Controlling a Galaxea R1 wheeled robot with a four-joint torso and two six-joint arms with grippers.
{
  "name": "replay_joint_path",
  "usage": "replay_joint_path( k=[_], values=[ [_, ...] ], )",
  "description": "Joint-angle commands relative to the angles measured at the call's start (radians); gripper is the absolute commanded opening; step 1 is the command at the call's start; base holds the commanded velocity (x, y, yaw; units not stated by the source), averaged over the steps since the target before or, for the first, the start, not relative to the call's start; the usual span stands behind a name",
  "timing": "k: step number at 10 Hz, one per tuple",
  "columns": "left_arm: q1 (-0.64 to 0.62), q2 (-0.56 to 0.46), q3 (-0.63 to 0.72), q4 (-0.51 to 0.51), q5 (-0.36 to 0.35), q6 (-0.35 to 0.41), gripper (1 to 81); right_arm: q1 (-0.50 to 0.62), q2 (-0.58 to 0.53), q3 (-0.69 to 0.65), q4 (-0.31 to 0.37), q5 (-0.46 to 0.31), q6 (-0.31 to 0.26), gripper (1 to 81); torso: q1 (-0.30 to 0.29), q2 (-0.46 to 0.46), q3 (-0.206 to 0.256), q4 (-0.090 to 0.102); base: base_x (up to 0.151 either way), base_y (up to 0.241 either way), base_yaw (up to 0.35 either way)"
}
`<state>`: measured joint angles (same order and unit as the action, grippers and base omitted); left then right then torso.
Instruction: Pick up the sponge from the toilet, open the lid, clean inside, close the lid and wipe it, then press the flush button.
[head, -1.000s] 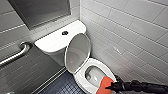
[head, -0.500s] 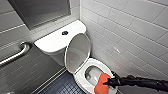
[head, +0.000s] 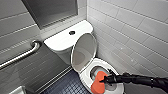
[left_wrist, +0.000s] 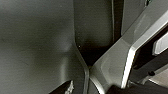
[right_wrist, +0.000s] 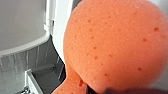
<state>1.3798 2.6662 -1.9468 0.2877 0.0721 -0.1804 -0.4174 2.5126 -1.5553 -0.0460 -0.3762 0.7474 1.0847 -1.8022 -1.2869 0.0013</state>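
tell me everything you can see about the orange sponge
The small bright orange sponge has two rounded lobes and a pinched middle. Its surface looks like porous foam dotted with darker pits. The right gripper is shut on it near the waist, holding it over the white ceramic toilet bowl, one lobe above the opening, the other across the rim. Whether it touches the ceramic cannot be told.

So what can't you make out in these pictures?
- Inside of the bowl: head view, the sponge held by the right gripper covers much of it.
- Front of the bowl: head view, cut off by the lower edge.
- The flush button: head view, too small for detail.
- Right wrist view: the sponge blocks most of what lies beyond.
- Left wrist view: blurred grey surfaces, unidentifiable.
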Motion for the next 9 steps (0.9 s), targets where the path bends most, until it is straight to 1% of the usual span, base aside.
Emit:
replay_joint_path(
  k=[1,2,3,4,5,6,8,9],
  values=[
    [0.017,-0.008,0.023,-0.001,0.072,0.004,81.1,0.193,0.01,0.015,0.021,-0.029,0.01,1.0,0.0,0.0,0.0,-0.003,0.0,0.0,0.0],
    [0.017,-0.006,0.023,0.001,0.072,0.004,81.1,0.199,0.028,0.005,0.021,-0.029,0.01,1.0,0.0,0.0,0.0,0.022,0.0,0.0,0.0],
    [0.017,-0.006,0.023,-0.001,0.072,0.004,81.1,0.208,0.059,-0.024,0.02,-0.024,0.013,1.0,0.0,0.0,0.0,0.035,0.0,0.0,0.0],
    [0.017,-0.006,0.023,0.001,0.072,0.004,81.1,0.203,0.08,-0.051,0.018,-0.001,0.036,1.0,0.0,0.0,0.0,0.037,0.0,0.0,0.0],
    [0.017,-0.006,0.023,0.002,0.074,0.004,81.1,0.193,0.109,-0.096,0.014,0.096,0.067,1.0,0.0,0.0,0.0,0.037,0.0,0.0,0.0],
    [0.017,-0.006,0.023,-0.004,0.077,0.004,81.1,0.199,0.158,-0.165,0.018,0.164,0.076,1.0,0.0,0.0,0.0,0.037,0.0,0.0,0.0],
    [0.019,-0.009,0.019,-0.007,0.08,0.002,81.1,0.2,0.267,-0.268,0.018,0.167,0.078,1.0,0.0,0.0,0.0,0.037,0.0,0.0,0.0],
    [0.019,-0.009,0.017,-0.007,0.081,0.001,81.1,0.188,0.298,-0.281,0.018,0.183,0.092,1.0,0.0,0.0,0.0,0.037,0.0,0.0,0.0]
  ],
)
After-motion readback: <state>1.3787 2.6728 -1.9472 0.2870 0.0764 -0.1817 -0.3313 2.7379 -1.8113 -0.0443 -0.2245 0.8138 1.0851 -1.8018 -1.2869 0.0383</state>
